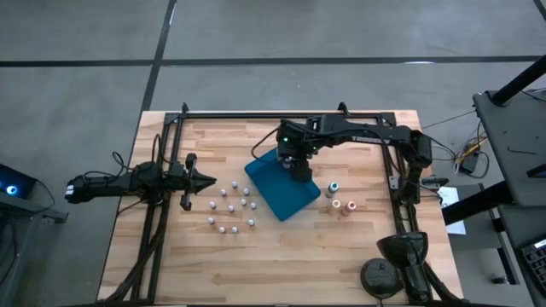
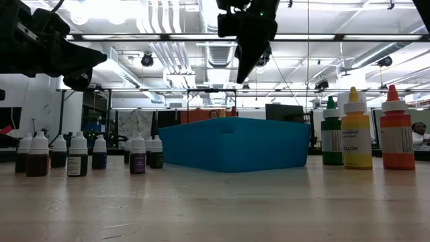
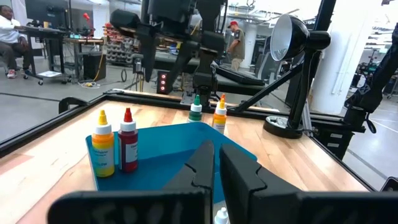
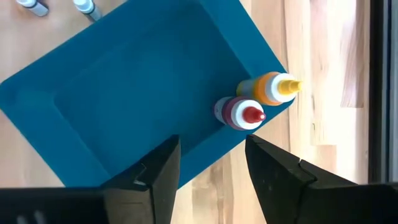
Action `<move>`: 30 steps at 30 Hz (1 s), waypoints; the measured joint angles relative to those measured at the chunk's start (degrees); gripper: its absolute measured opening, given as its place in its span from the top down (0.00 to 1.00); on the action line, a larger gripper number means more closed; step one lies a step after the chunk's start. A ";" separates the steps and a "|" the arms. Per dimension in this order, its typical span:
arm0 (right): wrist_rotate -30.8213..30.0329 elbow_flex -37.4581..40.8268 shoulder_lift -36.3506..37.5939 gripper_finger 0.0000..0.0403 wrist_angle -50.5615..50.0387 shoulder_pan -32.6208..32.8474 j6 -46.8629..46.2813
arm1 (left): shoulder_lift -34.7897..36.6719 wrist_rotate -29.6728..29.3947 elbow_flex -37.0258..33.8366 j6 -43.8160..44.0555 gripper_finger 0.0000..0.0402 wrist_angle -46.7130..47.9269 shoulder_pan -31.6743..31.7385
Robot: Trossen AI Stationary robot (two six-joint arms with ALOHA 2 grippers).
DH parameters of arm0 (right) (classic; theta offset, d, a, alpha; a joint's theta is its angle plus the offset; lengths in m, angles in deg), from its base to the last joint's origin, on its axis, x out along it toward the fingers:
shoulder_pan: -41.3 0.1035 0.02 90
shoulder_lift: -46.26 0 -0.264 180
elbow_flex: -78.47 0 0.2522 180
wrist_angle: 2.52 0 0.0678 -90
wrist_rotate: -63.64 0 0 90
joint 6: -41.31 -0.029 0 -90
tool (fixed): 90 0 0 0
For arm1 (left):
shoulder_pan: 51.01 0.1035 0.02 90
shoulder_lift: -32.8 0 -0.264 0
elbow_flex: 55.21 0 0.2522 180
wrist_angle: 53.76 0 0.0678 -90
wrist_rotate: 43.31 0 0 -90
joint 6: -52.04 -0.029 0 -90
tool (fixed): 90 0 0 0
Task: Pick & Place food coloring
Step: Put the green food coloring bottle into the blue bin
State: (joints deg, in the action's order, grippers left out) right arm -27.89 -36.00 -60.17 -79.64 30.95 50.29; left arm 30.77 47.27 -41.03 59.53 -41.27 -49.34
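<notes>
Two bottles in tray: a red-capped bottle (image 4: 241, 114) and a yellow-capped bottle (image 4: 271, 88) stood touching each other in one corner of the blue tray (image 1: 282, 189), near the middle of the counter (image 1: 281, 273).
Three bottles outside: green (image 2: 331, 133), yellow (image 2: 356, 131) and orange (image 2: 397, 130) stood upright in a row on the counter just beside the tray, toward the right edge.
White-topped set: small bottles (image 1: 230, 207) stood scattered on the counter between the tray and the left edge, all upright as far as I could tell.
Axis: every bottle's long axis was vertical, nozzle tips pointing straight up.
Handling, my read: light, stiff plastic, smooth labelled sides, so likely a bit slippery; tall and narrow, so easy to tip. Not fragile.
Where to grip, my read: across the body below the shoulder, from above, not on the tapered cap.
Right gripper (image 4: 211, 165): hung above the tray looking straight down, fingers (image 4: 277, 174) apart with nothing between them.
Left gripper (image 1: 203, 180): parked high over the counter near the left edge, pointing at the white-topped set, fingers (image 3: 239, 174) together, holding nothing.
Risk, my read: the two in the tray touched, so a finger going down between them could knock one over.
</notes>
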 joint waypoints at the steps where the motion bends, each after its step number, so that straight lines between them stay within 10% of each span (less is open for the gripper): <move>1: 0.03 0.00 0.20 0.58 -0.16 0.02 0.00 | -0.02 0.02 0.01 0.00 1.00 -0.01 0.01; 30: 0.05 17.59 13.02 0.59 -0.69 6.27 -2.10 | 0.00 0.02 -0.01 0.00 1.00 0.00 0.00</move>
State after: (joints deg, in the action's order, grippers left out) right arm -27.84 -18.40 -47.15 -80.33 37.22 48.19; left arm 30.77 47.29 -41.05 59.53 -41.27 -49.34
